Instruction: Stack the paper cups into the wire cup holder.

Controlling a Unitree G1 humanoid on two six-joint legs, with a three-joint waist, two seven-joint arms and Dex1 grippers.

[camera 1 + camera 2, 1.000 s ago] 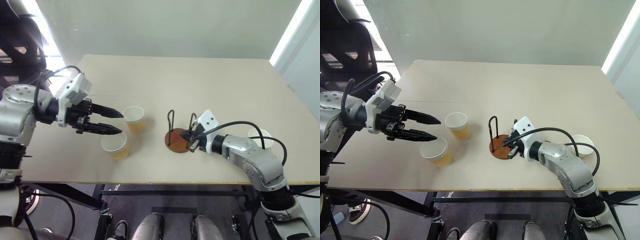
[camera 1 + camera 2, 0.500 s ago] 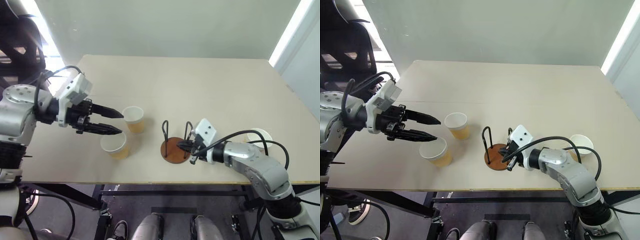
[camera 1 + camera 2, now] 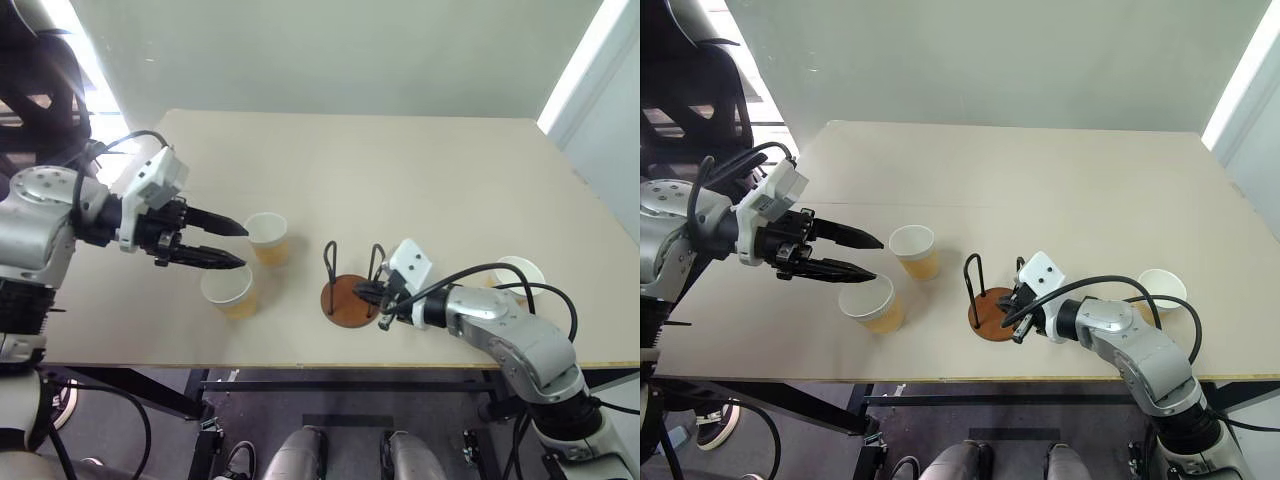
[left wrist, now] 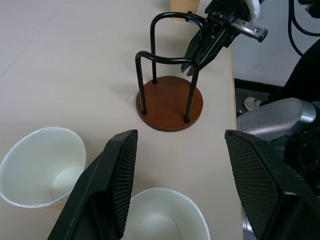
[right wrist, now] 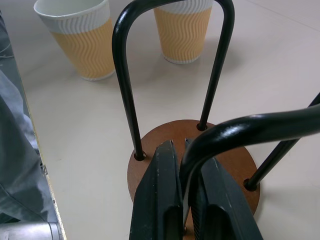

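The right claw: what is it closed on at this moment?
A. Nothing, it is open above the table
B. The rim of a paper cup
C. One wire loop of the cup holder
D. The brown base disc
C: the right claw is pinched on one black wire loop of the wire cup holder, above its brown base.

Beige table [image 3: 420,180] — paper cups [image 3: 266,238], wire cup holder [image 3: 347,296]

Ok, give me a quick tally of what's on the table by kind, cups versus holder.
Paper cups: 3, two near the left gripper, far one and near one, one behind the right arm.
Wire cup holder: 1, no cup in it, right gripper shut on one wire loop.
Total: 4
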